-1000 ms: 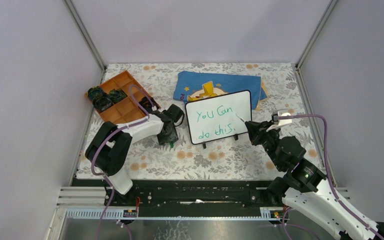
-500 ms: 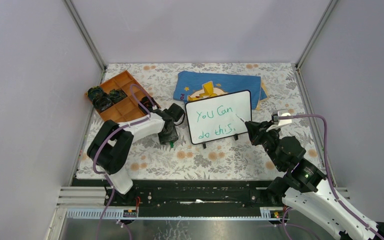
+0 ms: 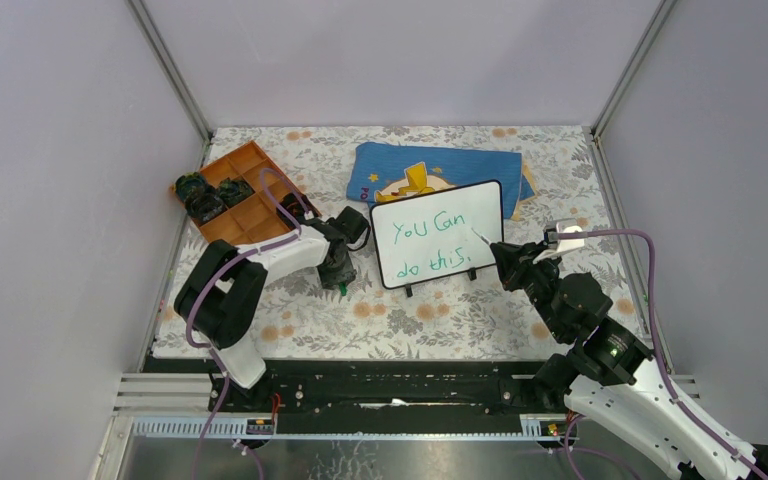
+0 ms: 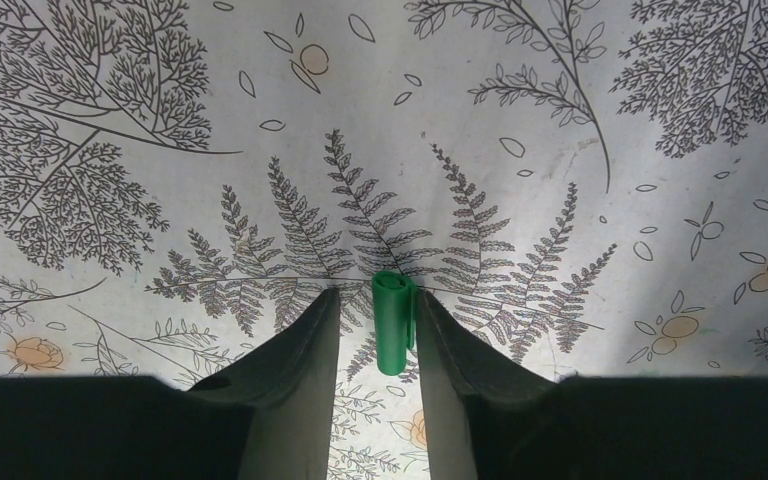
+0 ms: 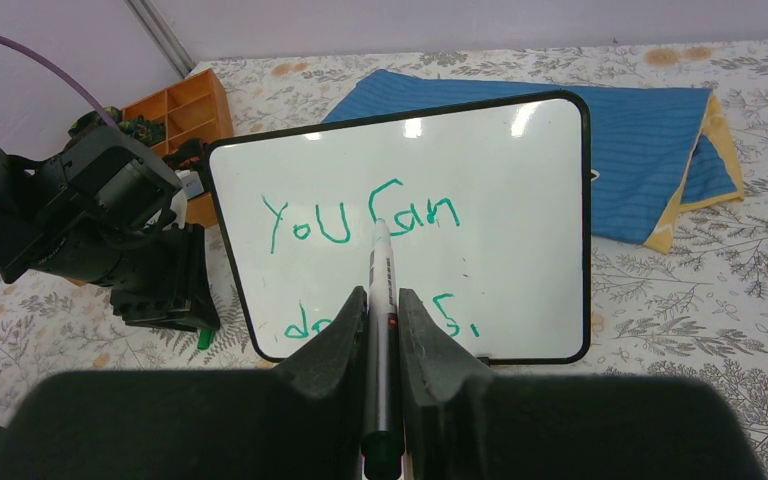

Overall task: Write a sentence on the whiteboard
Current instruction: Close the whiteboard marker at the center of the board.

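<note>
**Table** (image 3: 440,320): Covered in a leaf-and-flower print, it carries everything below.

**Blue cloth** (image 3: 460,160): Lies flat at the far side, partly behind the whiteboard. It probably serves as a wiper.

**Whiteboard** (image 3: 440,250): Stands near the table's middle on two small black feet, tilted back with its face turned toward the arms. This likely puts the writing surface within the marker's reach. It sits directly ahead of the right gripper and just to the right of the left gripper.

**Orange tray** (image 3: 250,160): Sits at the far left with dark small parts in some compartments, well apart from the board.

**Sentence** (image 5: 305,225): Green handwriting in two lines, "You Can" above "do this." Since it ends in a full stop, the writing looks finished.

**Right gripper** (image 5: 385,295): Clamped on the marker (image 5: 380,270). It holds the barrel lengthwise between its fingers so the tip leads toward the board.
- From the wrist view the tip falls over the upper line of words.
- Whether the tip touches the surface cannot be told.

**Left gripper** (image 4: 375,300): Set low over the table beside the board's left edge, jaws partly apart.

**Green cap** (image 4: 393,322): Sits between the left gripper's fingers.
- It rests against one finger, and a strip of table shows between it and the other, so it is not yet pinched.
- Its place here suggests the cap is to be picked up for closing the marker.
</note>
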`<state>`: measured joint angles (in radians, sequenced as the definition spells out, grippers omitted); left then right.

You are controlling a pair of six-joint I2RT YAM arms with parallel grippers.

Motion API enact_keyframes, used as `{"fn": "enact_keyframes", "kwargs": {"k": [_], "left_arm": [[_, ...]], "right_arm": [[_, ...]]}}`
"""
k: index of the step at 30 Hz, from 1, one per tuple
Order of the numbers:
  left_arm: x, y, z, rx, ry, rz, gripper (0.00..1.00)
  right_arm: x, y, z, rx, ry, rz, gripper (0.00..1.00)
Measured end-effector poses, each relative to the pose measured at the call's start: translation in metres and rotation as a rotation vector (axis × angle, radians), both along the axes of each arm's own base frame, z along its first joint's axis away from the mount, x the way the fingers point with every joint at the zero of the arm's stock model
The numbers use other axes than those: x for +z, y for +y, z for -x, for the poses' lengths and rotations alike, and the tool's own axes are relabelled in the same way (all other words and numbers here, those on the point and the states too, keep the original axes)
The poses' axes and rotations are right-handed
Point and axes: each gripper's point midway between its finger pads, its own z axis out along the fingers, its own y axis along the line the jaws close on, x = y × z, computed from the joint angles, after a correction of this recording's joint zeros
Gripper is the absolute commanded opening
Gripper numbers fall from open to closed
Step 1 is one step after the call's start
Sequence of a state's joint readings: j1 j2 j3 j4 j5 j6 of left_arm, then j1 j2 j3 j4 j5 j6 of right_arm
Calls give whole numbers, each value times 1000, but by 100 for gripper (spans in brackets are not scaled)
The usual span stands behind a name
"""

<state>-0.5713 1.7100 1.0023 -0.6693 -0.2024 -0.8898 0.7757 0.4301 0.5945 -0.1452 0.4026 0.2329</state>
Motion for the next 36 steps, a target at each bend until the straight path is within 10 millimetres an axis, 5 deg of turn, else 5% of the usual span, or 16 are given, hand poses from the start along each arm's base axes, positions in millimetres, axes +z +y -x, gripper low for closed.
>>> {"fn": "enact_keyframes", "kwargs": {"k": [16, 28, 36], "left_arm": [[-1, 0, 1, 11, 2, 1, 26], [-1, 0, 1, 16, -8, 9, 0], [3, 0, 6, 21, -55, 85, 0]], "right_arm": [[0, 0, 0, 0, -1, -1, 0], [1, 0, 0, 0, -2, -2, 0], [1, 0, 0, 0, -2, -2, 0]]}}
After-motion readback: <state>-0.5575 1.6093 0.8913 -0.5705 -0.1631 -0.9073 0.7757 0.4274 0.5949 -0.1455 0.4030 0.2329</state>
